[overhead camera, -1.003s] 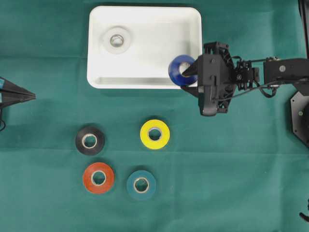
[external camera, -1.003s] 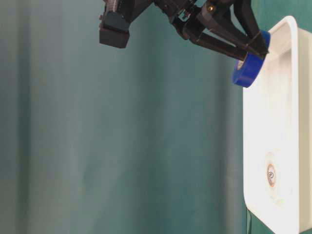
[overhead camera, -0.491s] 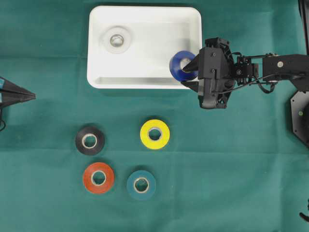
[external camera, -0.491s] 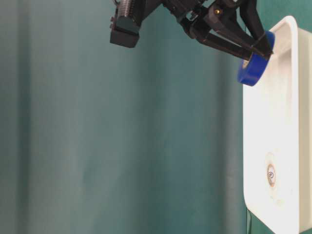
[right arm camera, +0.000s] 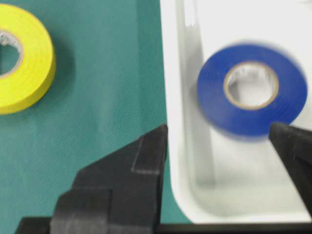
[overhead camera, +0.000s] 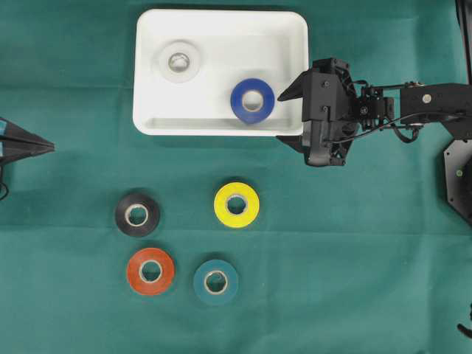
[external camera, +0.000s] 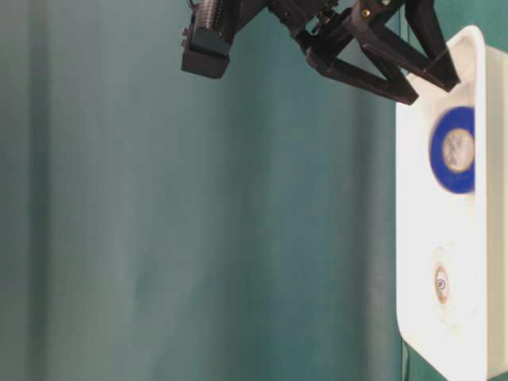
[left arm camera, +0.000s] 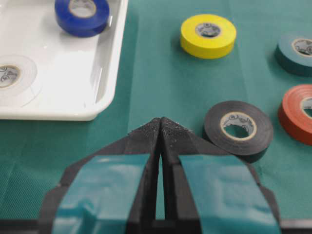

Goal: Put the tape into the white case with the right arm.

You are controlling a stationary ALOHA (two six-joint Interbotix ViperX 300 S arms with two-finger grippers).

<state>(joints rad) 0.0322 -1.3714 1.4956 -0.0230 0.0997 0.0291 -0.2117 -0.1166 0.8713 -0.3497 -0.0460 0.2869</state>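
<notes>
Looking down from overhead, you had the blue tape point(overhead camera: 252, 99) inside the white case point(overhead camera: 221, 29), near its right wall, with the right pincer point(overhead camera: 289, 112) spread empty over that rim. The drop looked made; next you would lift clear without clipping the rim. At table level, open green worktop point(external camera: 198, 238) lay beside the case. Your left wrist view showed the left pincer point(left arm camera: 160, 127) closed, parked. Your right wrist view blurred the tape between parted fingers point(right arm camera: 141, 161).
</notes>
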